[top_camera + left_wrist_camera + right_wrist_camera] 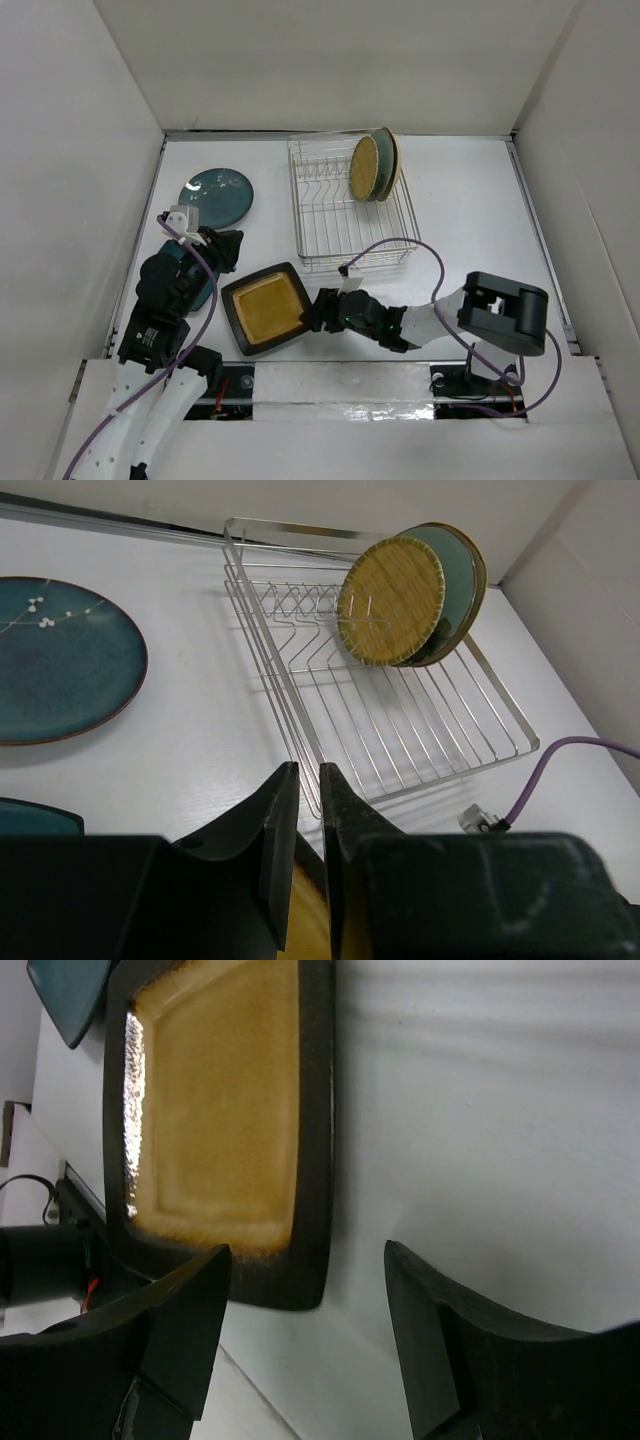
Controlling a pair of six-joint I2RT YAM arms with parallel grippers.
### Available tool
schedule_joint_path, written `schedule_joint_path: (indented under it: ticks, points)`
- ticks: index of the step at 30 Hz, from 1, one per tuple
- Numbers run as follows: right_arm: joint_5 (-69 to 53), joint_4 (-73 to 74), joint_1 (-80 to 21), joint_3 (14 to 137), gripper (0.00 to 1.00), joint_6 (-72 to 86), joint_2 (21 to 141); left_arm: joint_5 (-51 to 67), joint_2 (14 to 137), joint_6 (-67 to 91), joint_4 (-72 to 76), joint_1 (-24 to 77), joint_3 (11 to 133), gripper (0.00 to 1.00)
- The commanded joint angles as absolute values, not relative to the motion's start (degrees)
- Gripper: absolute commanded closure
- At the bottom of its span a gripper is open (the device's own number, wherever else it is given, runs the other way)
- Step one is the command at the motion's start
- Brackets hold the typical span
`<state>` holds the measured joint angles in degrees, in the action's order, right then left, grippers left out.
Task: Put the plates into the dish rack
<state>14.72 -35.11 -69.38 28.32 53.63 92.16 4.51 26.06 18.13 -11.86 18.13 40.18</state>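
Centrally near the worktop's front edge, right gripper [307, 1255] spread beside black amber-centred square plate [215, 1110]; left gripper [308, 770] nearly pressed together, empty.

So from the wrist cam: the black square plate [215, 1110] with the amber middle lies flat on the white table [480, 1110]. The right gripper [305, 1258] has its jaws spread wide. One of the fingers [185, 1330] sits over the plate's near rim, and the other is over bare table, well off the plate. The plate's near corner falls in the gap between them. A bit of a teal plate [70, 995] peeks in at the top corner.
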Motion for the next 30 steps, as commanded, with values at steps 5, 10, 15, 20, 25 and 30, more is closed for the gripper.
schedule_joint_path:
  ticks: [5, 10, 15, 20, 25, 30]
  points:
    - [17.0, -51.4, -69.9, 31.7, 0.38, 60.8, 104.1, 5.6, 25.6, 18.4, -9.4, 17.8, 39.9, 0.88]
    - [14.3, -54.3, -68.7, 32.0, 0.56, 62.6, 108.5, 5.5, 25.3, 18.2, -9.4, 17.8, 40.1, 0.87]
    - [13.1, -58.4, -68.2, 29.4, 0.92, 64.2, 109.7, 4.7, 24.9, 17.8, -9.6, 17.8, 40.3, 0.87]
    - [13.8, -62.8, -68.9, 24.4, 1.00, 63.4, 105.1, 4.0, 24.9, 17.8, -9.8, 17.8, 40.3, 0.87]
    - [16.8, -61.3, -72.3, 21.2, 1.00, 60.4, 91.5, 3.6, 24.9, 17.8, -9.8, 17.8, 40.6, 0.87]
    - [26.3, -36.8, -75.7, 29.5, 1.00, 51.8, 72.6, 2.7, 24.1, 17.3, -9.7, 17.8, 41.0, 0.86]
